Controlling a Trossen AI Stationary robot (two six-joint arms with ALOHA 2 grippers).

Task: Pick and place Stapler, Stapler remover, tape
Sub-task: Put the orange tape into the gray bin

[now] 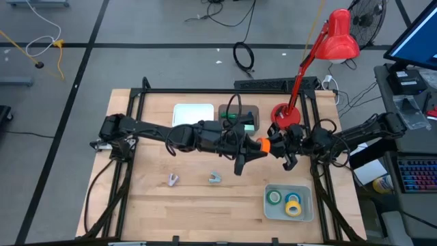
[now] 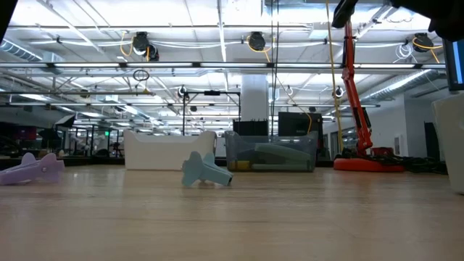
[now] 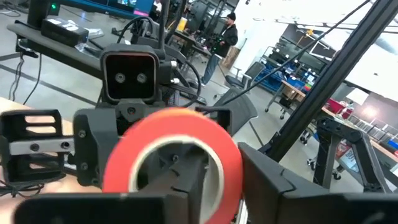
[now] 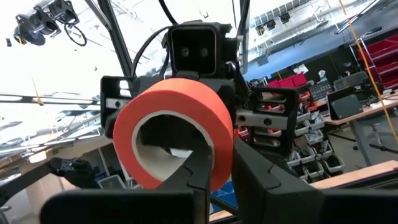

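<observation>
Orange tape roll (image 1: 261,144) is in the air between the two grippers, above the right-centre of the bench (image 1: 143,205), mid hand-over. Both wrist views show the roll filling the frame with the opposite gripper's camera behind it.

Progress, as judged from the overhead view:
- Green (image 1: 274,197), blue (image 1: 295,199) and yellow (image 1: 293,208) tape rolls lie together in the clear bin (image 1: 306,213) at the front right of the bench. These look placed.
- Orange roll not yet in that bin; it is the one in hand.
- A lilac piece (image 1: 173,180) and a pale teal piece (image 1: 215,178) lie loose on the bench front, left of the bin. Probably the staple removers or stapler parts; too small to name. Not yet put away.
- White tray (image 1: 192,113) and a dark-filled clear container (image 1: 239,115) stand at the back; contents unclear.

Fingers:
- Left gripper (image 1: 254,147): fingers narrowly apart, at the roll from the left. In its wrist view the dark fingers (image 3: 280,186) flank the roll; whether they grip or have just let go I cannot tell.
- Right gripper (image 1: 276,142): fingers drawn close, one appearing to pass through the roll's pale core (image 4: 193,165). It appears to have the wall of the roll pinched.
</observation>
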